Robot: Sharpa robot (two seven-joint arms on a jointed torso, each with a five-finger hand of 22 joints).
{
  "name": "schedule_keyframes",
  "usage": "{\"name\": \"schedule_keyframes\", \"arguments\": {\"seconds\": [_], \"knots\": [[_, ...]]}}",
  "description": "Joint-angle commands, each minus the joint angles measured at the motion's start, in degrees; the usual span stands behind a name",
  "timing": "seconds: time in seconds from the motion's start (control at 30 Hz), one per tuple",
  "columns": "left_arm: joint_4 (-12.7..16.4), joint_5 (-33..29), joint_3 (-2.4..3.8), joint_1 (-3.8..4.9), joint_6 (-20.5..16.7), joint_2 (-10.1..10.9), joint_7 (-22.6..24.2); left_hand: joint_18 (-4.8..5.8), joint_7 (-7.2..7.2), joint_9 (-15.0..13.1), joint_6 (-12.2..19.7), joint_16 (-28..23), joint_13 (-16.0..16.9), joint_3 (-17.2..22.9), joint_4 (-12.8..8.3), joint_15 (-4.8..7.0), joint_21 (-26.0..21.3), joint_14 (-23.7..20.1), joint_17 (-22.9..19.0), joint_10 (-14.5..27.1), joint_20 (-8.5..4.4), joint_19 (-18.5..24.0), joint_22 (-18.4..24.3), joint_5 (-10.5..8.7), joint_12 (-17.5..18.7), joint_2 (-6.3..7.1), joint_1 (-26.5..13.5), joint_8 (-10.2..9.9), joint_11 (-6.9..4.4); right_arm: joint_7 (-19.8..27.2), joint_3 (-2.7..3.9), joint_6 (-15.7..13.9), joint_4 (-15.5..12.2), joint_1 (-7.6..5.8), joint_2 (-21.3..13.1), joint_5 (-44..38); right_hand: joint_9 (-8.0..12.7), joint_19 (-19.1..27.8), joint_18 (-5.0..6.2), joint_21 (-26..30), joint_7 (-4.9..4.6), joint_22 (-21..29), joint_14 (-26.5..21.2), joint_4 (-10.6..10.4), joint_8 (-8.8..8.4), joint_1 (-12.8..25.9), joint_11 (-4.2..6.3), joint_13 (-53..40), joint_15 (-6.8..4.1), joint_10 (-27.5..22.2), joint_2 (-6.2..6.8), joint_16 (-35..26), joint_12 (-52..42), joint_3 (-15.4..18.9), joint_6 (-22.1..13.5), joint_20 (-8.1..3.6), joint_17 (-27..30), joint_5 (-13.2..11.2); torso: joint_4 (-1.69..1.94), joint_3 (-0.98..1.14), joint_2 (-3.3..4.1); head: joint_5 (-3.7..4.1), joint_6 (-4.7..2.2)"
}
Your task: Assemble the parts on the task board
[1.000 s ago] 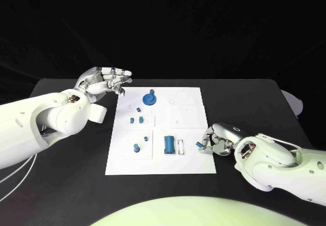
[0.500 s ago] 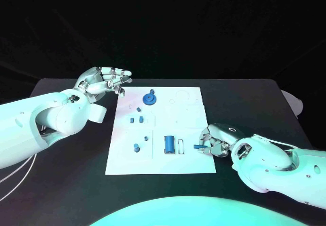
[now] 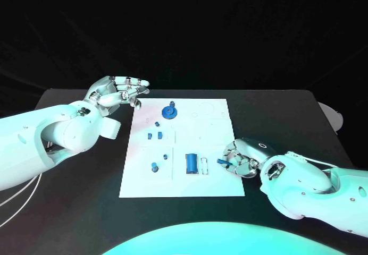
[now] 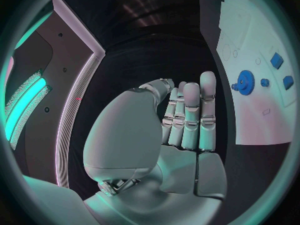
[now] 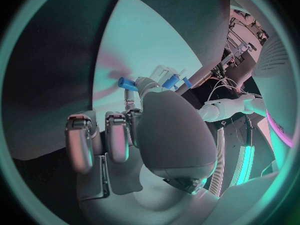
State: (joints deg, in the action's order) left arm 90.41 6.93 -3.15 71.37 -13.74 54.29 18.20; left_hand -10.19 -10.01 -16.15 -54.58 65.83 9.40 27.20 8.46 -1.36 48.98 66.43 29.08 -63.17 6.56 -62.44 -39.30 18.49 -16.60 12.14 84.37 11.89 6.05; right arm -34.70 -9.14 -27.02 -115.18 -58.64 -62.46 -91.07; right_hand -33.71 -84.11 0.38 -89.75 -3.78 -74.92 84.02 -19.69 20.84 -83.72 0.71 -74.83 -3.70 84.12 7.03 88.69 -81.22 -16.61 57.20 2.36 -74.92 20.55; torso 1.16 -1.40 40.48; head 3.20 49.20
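The white task board [image 3: 207, 183] lies mid-table with a blue gear [image 3: 168, 111] near its far edge, two small blue blocks [image 3: 156, 135] below it, and a blue cylinder [image 3: 190, 162] beside a white slot. My right hand [image 3: 244, 159] sits at the board's right edge and pinches a small blue peg [image 3: 225, 162] just above the board. In the right wrist view the peg [image 5: 127, 83] juts from the fingertips of the hand [image 5: 144, 130] over the board [image 5: 144, 40]. My left hand [image 3: 119, 91] hovers off the board's far left corner, holding nothing; its fingers [image 4: 187, 115] lie side by side.
Small blue pieces [image 3: 156, 167] rest on the board's near left plate. The left wrist view shows the gear [image 4: 244, 80] and blue blocks [image 4: 276, 60] on the board [image 4: 250, 25]. Black table [image 3: 76, 212] surrounds the board; a pale round object [image 3: 335, 117] lies at the table's right edge.
My right hand has crept slightly leftward over the board's right edge with the peg still pinched. The left hand has not moved.
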Motion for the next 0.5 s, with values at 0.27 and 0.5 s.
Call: {"name": "schedule_keyframes", "arguments": {"seconds": [0.27,0.5], "knots": [[0.21,-0.3,0.03,0.01,1.02,-0.14,0.25,-0.4,-0.23,0.08,0.32,-0.23,0.06,0.27,0.1,-0.05,-0.3,-0.5,-0.06,0.46,-0.24,0.05,0.06,0.2,-0.34,-0.42,-0.3,0.35,-0.09,0.38,0.09,-3.95,0.19,-0.85,3.17,10.62,-2.56,-5.89,-0.38,-0.25,0.1,-15.08,5.42,3.56,2.23,3.17,-0.09,-9.1,-0.49,1.31,1.41,0.31,-0.12,-6.64,-0.42,-0.33,-12.46,-0.63,0.03,-0.1,0.04,0.06,0.3],[0.29,-0.3,0.03,0.01,1.11,-0.21,0.2,-0.4,-0.23,0.08,0.32,-0.23,0.06,0.27,0.1,-0.05,-0.3,-0.5,-0.06,0.46,-0.24,0.05,0.06,0.2,-0.34,-0.42,-0.3,0.35,-0.09,0.44,0.09,-2.28,1.67,-0.81,5.83,14.53,-2.78,-5.89,-0.38,-0.25,0.02,-15.08,5.41,3.1,2.55,9.46,-0.21,-9.25,-0.38,1.45,1.79,0.29,-0.27,-6.39,0.05,-0.2,-12.4,-0.77,0.05,-0.05,0.05,-0.02,0.44]]}}
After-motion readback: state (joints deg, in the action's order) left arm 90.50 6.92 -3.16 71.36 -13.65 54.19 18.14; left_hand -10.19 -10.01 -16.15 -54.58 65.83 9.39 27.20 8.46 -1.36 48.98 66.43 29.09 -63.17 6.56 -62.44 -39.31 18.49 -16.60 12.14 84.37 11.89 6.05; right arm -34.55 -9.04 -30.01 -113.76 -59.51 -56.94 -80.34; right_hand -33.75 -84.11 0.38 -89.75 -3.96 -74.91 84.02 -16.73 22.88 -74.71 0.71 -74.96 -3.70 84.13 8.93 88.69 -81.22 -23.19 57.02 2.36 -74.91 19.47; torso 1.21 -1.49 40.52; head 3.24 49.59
